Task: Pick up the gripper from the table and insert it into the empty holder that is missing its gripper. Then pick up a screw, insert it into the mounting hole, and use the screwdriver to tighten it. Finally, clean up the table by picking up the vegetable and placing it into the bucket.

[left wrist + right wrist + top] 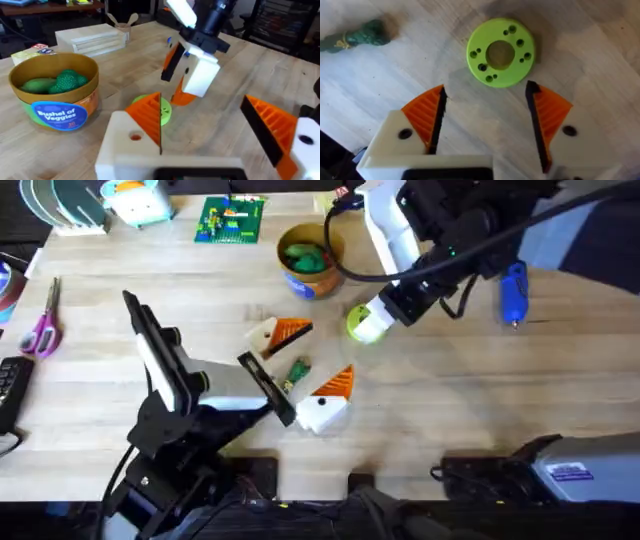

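- Vegetable [297, 370] lies on the tabletop [450, 410] at mid-frame in the overhead view, between our left gripper's [310, 365] two spread fingers, touching neither that we can see.
- Bucket [309, 260] stands at upper centre, green pieces inside, well back from the near edge.
- Screwdriver [514, 292] rests at upper right.
- Our right gripper [487, 117] hangs open and empty over the lime-green disc [500, 52].
- Bare wood spreads at lower right.

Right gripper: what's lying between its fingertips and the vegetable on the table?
Bare wood. In the right wrist view, the open right gripper hangs over the table; the vegetable lies off to one side, the lime-green disc on another line.
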Tool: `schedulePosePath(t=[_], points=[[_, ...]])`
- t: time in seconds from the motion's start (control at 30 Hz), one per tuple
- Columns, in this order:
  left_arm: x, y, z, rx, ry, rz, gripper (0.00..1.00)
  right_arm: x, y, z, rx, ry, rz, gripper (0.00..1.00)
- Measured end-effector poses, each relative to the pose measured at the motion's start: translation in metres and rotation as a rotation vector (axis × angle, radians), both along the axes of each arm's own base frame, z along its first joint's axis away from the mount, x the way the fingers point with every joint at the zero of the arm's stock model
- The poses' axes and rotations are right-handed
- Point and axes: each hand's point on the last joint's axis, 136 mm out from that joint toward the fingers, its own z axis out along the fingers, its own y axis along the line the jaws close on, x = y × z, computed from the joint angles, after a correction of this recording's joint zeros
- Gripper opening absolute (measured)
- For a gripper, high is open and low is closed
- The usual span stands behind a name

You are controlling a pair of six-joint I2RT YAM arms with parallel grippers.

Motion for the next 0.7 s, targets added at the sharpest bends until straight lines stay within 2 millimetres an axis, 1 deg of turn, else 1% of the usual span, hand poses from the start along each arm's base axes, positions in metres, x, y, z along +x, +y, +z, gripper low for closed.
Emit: schedulePosePath(t=[0.1,0.2,0.3,0.43,0.6,0.7], points=[[0.000,0.000,0.000,0.000,0.000,0.000,0.993,0.007,0.005,-0.011,-0.017,-0.009,0.008,0.874],[0.000,0.000,0.000,0.000,0.000,0.000,0.993,0.005,0.008,-0.019,-0.043,-0.002,0.023,0.807],[0.000,0.000,0.000,0.000,0.000,0.000,0.993,0.001,0.014,-0.024,-0.077,-0.011,0.054,0.740],[0.000,0.000,0.000,0.000,0.000,0.000,0.993,0.002,0.021,-0.026,-0.111,-0.045,0.078,0.654],[0.000,0.000,0.000,0.000,0.000,0.000,0.993,0.004,0.017,-0.037,-0.151,-0.039,0.075,0.518],[0.000,0.000,0.000,0.000,0.000,0.000,0.993,0.004,0.016,-0.043,-0.166,-0.026,0.075,0.495]])
